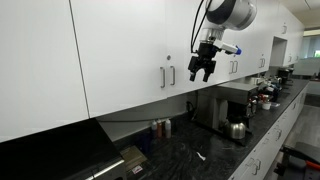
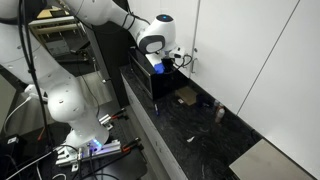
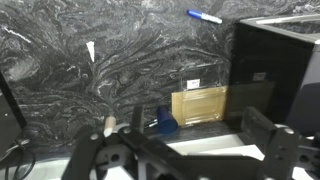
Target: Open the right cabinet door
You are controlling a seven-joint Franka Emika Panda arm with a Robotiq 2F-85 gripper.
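The right cabinet door is a glossy white upper panel with a slim vertical silver handle near its left edge; it looks closed. My gripper hangs in front of this door, a little right of the handle, fingers pointing down, open and empty. It does not touch the handle. In the other exterior view the gripper sits close to the white cabinet fronts. The wrist view looks down on the counter, with both open fingers at the bottom edge.
The wider left door has its handle beside the seam. Below is a black marbled counter with a black appliance, a kettle and cans. The wrist view shows a blue marker, a blue cup and a tan box.
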